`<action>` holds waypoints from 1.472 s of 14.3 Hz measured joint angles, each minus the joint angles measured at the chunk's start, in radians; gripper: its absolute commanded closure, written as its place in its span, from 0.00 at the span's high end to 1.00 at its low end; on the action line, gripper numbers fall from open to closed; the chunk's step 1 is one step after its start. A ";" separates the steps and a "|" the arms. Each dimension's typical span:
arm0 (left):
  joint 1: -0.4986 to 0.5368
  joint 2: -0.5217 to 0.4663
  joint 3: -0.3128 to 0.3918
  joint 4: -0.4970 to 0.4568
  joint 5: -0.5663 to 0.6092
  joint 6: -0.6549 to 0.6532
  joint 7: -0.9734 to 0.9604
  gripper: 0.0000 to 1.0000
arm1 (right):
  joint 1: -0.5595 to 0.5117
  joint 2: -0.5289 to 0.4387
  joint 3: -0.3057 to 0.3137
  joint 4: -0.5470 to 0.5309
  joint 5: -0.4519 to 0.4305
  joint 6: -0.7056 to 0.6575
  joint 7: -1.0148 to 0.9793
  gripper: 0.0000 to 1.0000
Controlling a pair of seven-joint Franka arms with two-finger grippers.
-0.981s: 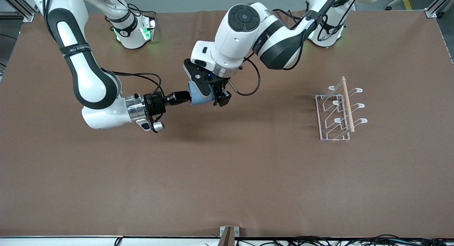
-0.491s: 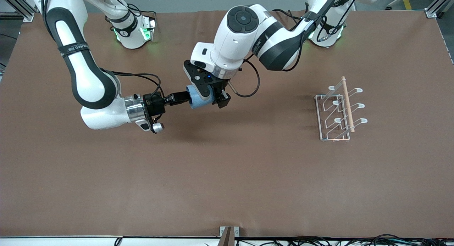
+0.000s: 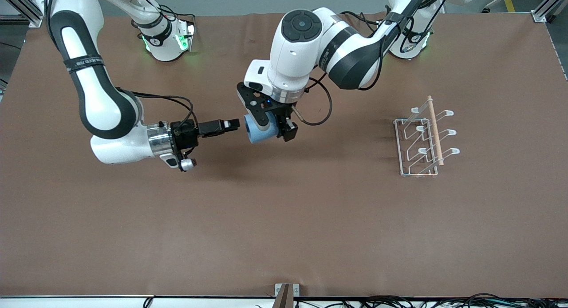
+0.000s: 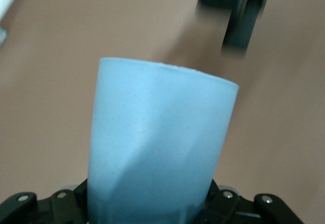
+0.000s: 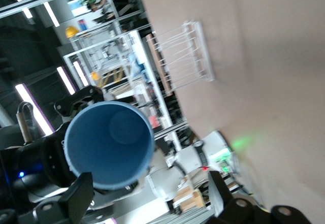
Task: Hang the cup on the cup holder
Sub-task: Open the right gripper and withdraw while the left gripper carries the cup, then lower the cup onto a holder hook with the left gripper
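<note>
Left gripper pinches cup above table
Right gripper spread, off cup; right wrist cam alone shows cup's inside

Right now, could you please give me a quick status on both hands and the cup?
Left hand shut on cup, above the table. Right hand open, just clear of it. Rack unobstructed, toward the left arm's end.

Robotics lab. Two white arms bolted at the edge of a brown-covered table, aluminium framing at the corners, cable bundles along the near edge; right wrist view shows ceiling strip lights and metal shelving.
</note>
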 measured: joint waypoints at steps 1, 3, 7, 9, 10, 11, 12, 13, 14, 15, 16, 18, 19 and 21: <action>0.009 -0.002 0.003 0.003 0.022 -0.054 0.000 0.15 | -0.007 -0.004 -0.009 0.001 -0.075 0.046 -0.001 1.00; 0.036 -0.009 0.006 0.006 0.090 -0.139 0.002 0.15 | -0.016 -0.029 -0.017 0.002 -0.229 0.141 0.000 1.00; 0.067 -0.021 0.008 0.007 0.236 -0.312 0.059 0.15 | -0.072 -0.075 -0.053 0.009 -0.579 0.189 0.000 1.00; 0.080 -0.021 0.010 0.000 0.299 -0.393 0.105 0.15 | -0.102 -0.089 -0.059 0.050 -0.785 0.188 -0.001 1.00; 0.090 -0.020 0.011 -0.007 0.326 -0.426 0.137 0.15 | -0.110 -0.095 -0.059 0.082 -0.881 0.185 -0.001 1.00; 0.104 -0.019 0.011 -0.017 0.362 -0.458 0.172 0.15 | -0.114 -0.100 -0.059 0.129 -0.991 0.168 -0.003 1.00; 0.119 -0.019 0.011 -0.028 0.399 -0.492 0.212 0.15 | -0.113 -0.102 -0.057 0.193 -1.108 0.139 -0.004 1.00; 0.130 -0.018 0.011 -0.039 0.439 -0.529 0.254 0.17 | -0.109 -0.103 -0.053 0.260 -1.210 0.108 -0.004 1.00; 0.139 -0.017 0.011 -0.051 0.485 -0.561 0.291 0.18 | -0.103 -0.103 -0.049 0.316 -1.280 0.089 -0.004 1.00; 0.143 -0.016 0.011 -0.066 0.532 -0.595 0.322 0.18 | -0.096 -0.102 -0.047 0.355 -1.320 0.078 -0.004 1.00; 0.145 -0.016 0.011 -0.083 0.574 -0.628 0.340 0.19 | -0.092 -0.102 -0.045 0.377 -1.337 0.072 -0.004 1.00; 0.145 -0.015 0.011 -0.133 0.645 -0.682 0.351 0.21 | -0.084 -0.098 -0.044 0.389 -1.345 0.068 0.008 1.00; 0.145 -0.015 0.011 -0.166 0.677 -0.695 0.351 0.21 | -0.077 -0.097 -0.044 0.389 -1.347 0.061 0.059 1.00; 0.146 -0.014 0.011 -0.220 0.739 -0.714 0.351 0.21 | -0.066 -0.100 -0.043 0.390 -1.351 0.027 0.208 1.00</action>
